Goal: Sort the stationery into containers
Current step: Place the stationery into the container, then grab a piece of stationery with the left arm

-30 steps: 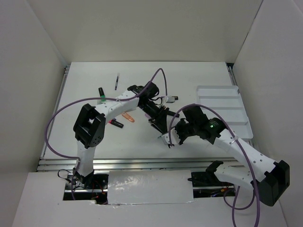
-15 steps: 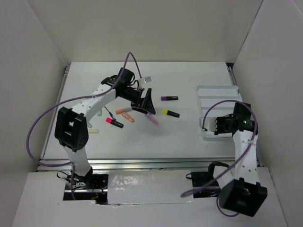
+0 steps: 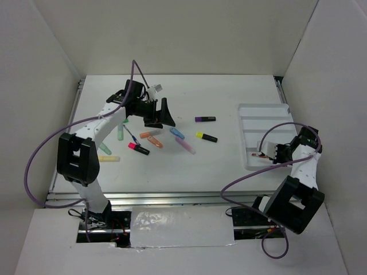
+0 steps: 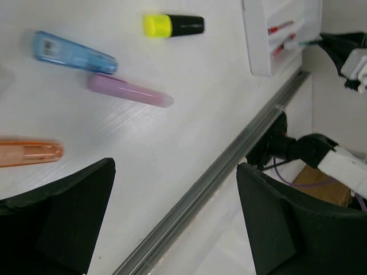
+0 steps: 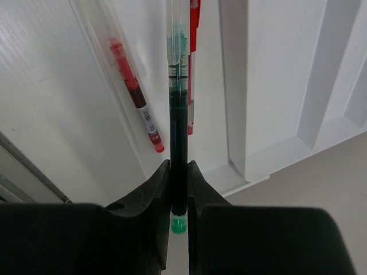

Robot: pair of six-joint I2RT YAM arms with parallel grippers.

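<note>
My right gripper (image 5: 178, 172) is shut on a thin pen with green ink (image 5: 178, 109), held lengthwise over the nearest compartment of the white tray (image 5: 275, 86). Two red pens (image 5: 135, 94) lie in that compartment beneath it. From above, the right gripper (image 3: 268, 153) sits at the tray's (image 3: 265, 106) near right corner. My left gripper (image 3: 159, 117) stands open and empty above the loose stationery at the back left. Below it lie a blue marker (image 4: 73, 52), a pink marker (image 4: 129, 91), an orange marker (image 4: 28, 153) and a yellow-capped highlighter (image 4: 173, 25).
More stationery is scattered on the table: a purple-capped highlighter (image 3: 205, 119), a pink-capped highlighter (image 3: 138, 148), green markers (image 3: 120, 133), a pale yellow marker (image 3: 112, 158) and a thin dark pen (image 3: 133, 136). White walls enclose the table. A metal rail (image 4: 218, 177) runs along its near edge.
The two grippers were together mid-table. The left one opened and swung back left over the markers. The right one carried the green pen right to the tray.
</note>
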